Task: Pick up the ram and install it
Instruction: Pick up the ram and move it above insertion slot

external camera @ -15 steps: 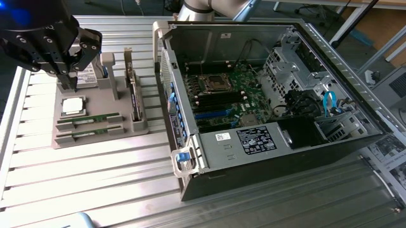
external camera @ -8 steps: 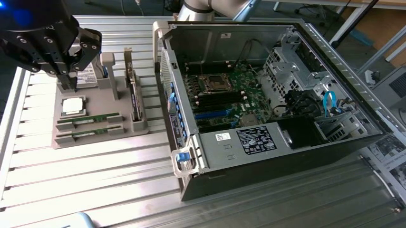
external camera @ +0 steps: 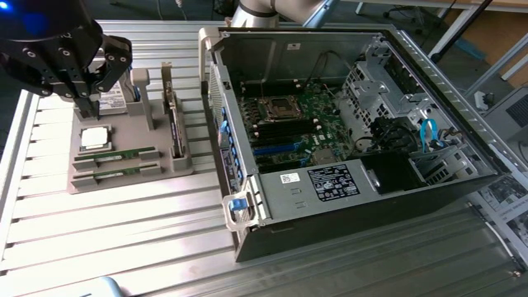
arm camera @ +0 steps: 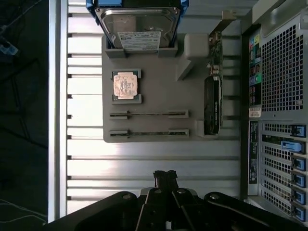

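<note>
Two sticks are seen in the exterior view on a ribbed metal table [external camera: 123, 235]: a first ram stick [external camera: 115, 154] and a second ram stick [external camera: 115, 174]. Both are slotted on edge in a grey holder [external camera: 132, 133], long axes laid nine to three o'clock, at nine o'clock of an open computer case [external camera: 347, 111]. A processor [external camera: 95, 137] is seated beside them. The gripper [external camera: 89, 111] is hung at the holder's eleven o'clock, pinched together, empty. In the wrist view, both sticks are shown parallel between the processor and the closed, empty gripper [arm camera: 165, 175], apart from it.
</note>
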`<action>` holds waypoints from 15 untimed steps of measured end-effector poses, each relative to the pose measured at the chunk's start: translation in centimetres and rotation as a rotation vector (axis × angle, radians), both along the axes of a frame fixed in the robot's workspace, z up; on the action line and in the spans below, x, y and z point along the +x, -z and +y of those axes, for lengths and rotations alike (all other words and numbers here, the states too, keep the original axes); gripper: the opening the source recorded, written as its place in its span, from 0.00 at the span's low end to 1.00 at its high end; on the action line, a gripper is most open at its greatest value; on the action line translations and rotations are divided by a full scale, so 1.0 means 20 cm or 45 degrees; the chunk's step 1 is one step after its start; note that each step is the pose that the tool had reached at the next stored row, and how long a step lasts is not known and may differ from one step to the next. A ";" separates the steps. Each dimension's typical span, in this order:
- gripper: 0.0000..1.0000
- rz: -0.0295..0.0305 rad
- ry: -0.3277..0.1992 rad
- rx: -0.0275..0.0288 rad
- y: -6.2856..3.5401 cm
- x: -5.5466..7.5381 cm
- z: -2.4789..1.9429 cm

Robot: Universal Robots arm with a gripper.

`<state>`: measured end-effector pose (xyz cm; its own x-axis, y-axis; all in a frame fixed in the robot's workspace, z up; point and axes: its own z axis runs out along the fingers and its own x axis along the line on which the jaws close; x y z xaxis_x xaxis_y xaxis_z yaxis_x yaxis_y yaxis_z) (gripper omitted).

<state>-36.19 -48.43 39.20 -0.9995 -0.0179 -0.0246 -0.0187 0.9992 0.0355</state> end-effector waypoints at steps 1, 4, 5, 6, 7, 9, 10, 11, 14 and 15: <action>0.11 0.0000 -0.008 -0.0014 0.000 0.00 0.000; 0.11 -0.0001 -0.032 -0.0069 0.000 0.00 0.000; 0.11 0.0000 -0.039 -0.0100 0.000 0.00 0.000; 0.11 0.0001 -0.046 -0.0142 0.000 0.00 0.000; 0.11 0.0001 -0.054 -0.0186 0.001 0.00 0.000; 0.11 0.0001 -0.071 -0.0259 0.001 0.00 0.000; 0.11 0.0001 -0.076 -0.0281 0.001 0.00 0.000; 0.11 0.0001 -0.083 -0.0307 0.001 0.00 0.000; 0.11 0.0001 -0.100 -0.0379 0.001 0.00 0.000; 0.11 0.0001 -0.105 -0.0396 0.001 0.00 0.000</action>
<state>-36.19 -48.44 39.18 -0.9946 -0.1010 -0.0226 -0.1011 0.9949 0.0045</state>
